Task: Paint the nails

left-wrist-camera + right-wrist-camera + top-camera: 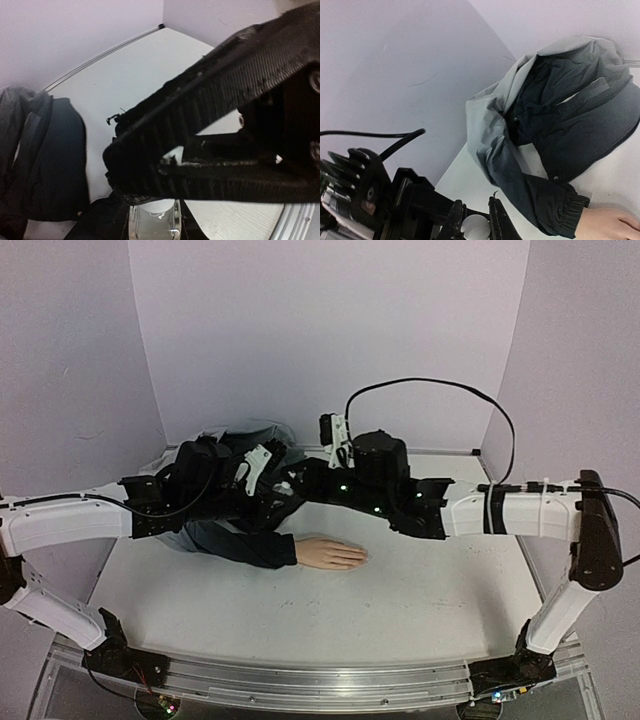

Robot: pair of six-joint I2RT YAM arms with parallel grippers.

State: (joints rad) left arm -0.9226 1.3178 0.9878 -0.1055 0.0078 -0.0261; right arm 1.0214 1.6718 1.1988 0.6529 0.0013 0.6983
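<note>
Step in hand, as judged: open the small clear bottle with a white top [155, 222] before any polish reaches the nails [361, 558]. The nails sit at the fingertip end of the pale flesh-coloured mannequin hand [330, 554], too small to inspect. The mannequin hand lies flat on the white table [420, 610], its wrist inside the dark navy-and-grey jacket sleeve [240, 540]. The 2 grippers meet over the bunched jacket [560, 115], beyond the mannequin hand and to its left, well apart from it. The left gripper [474, 220] is clamped on the bottle, 1 finger on each side. The right gripper [117, 167] is at the white top with its fingers drawn nearly together. The contact is hidden, so whether it grasps the top cannot be told. Hold the bottle upright and motionless in the left gripper. Seat the right fingers squarely on the top, turn about the bottle axis, then lift straight up. Avoid tilting: spilled polish would land on the jacket.
</note>
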